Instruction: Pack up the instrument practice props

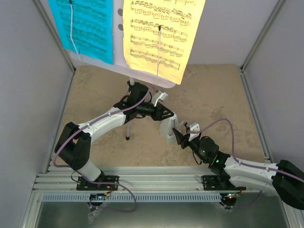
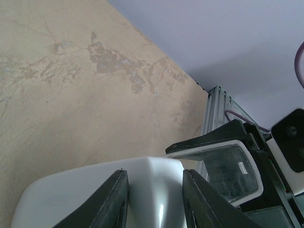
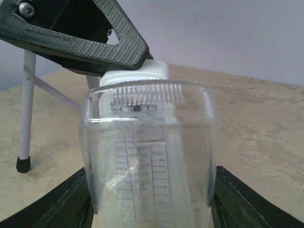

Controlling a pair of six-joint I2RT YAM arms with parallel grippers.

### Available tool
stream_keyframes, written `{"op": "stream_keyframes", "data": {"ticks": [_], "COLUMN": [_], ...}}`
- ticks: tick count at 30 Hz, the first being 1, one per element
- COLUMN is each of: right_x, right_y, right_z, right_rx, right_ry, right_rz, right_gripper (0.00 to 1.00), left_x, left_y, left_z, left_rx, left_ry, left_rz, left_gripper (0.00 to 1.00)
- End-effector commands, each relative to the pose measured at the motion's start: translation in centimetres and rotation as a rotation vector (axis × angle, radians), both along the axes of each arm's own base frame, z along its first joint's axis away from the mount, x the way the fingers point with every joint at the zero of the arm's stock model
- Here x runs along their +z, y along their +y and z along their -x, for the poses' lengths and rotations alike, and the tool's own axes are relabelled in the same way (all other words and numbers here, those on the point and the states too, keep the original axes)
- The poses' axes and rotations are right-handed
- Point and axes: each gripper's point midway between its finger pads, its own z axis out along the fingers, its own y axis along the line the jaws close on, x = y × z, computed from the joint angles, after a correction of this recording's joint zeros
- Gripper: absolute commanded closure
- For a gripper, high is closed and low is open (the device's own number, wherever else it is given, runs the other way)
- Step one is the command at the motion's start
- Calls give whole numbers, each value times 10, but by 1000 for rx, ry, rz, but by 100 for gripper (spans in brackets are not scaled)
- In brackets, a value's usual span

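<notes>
The small grey-white metronome (image 1: pixel 167 129) is held off the table at the centre. My left gripper (image 1: pixel 165 118) is shut on its body (image 2: pixel 95 190) from above. My right gripper (image 1: pixel 180 136) is shut on the metronome's clear front cover (image 3: pixel 149 142), which is held in front of the tempo scale; this cover also shows in the left wrist view (image 2: pixel 232 171). The white music stand (image 1: pixel 95 61) stands behind on its thin tripod (image 1: pixel 128 126). It carries the cyan sheet (image 1: pixel 85 26) and the yellow sheet (image 1: pixel 161 33).
A tripod leg with a black foot (image 3: pixel 22 164) stands just left of the metronome. Grey enclosure walls (image 1: pixel 28 95) close in the beige table (image 1: pixel 213 95) on the left, right and back. The arms' rail (image 1: pixel 156 178) runs along the near edge.
</notes>
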Motion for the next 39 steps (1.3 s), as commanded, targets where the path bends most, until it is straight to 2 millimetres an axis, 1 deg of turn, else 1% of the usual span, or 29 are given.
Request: {"op": "stream_keyframes", "data": {"ticks": [1, 5, 12, 15, 21, 25, 30, 35, 39], "right_x": [10, 3, 0, -2, 1, -3, -1, -5, -7], "right_y": [-6, -4, 5, 5, 4, 4, 10, 7, 8], "right_z": [-2, 0, -1, -2, -4, -6, -2, -3, -5], "right_rx": [-36, -21, 4, -3, -17, -32, 3, -22, -31], "right_ry": [-29, -14, -2, 10, 13, 27, 34, 38, 41], "right_rz": [-66, -59, -55, -58, -60, -59, -71, -60, -50], "right_gripper": [51, 52, 52, 52, 53, 53, 54, 54, 54], "left_x": [-7, -7, -5, -5, -9, -9, -10, -10, -12], "left_y": [3, 4, 5, 4, 5, 5, 7, 6, 6], "left_z": [7, 7, 7, 7, 5, 3, 1, 3, 3], "left_rx": [-17, -12, -6, -7, 13, 18, 28, 20, 18], "left_ry": [25, 23, 19, 22, 27, 29, 18, 24, 27], "left_rz": [-25, -22, -21, -20, -31, -33, -52, -46, -47], "left_gripper": [66, 66, 66, 66, 67, 67, 67, 67, 67]}}
